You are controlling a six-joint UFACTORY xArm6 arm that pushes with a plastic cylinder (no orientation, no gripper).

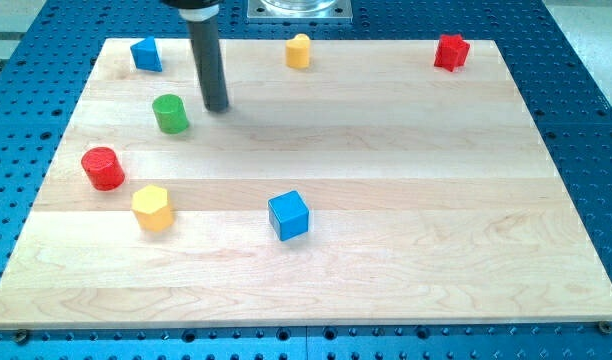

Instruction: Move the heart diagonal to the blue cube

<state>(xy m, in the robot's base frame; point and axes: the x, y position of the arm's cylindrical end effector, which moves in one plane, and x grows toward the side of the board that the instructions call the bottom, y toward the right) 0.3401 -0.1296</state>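
My tip (217,107) rests on the wooden board (406,220), bare and touching nothing, with the green cylinder (170,113) just beside it on the view's left. The blue cube (288,215) sits below and right of my tip. The yellow heart (299,50) lies up and right, near the board's top edge.

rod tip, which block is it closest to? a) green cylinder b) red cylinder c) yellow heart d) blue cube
a: my tip sits just to the view's right of the green cylinder, with a small gap between them, while the red cylinder, blue cube and yellow heart lie farther off.
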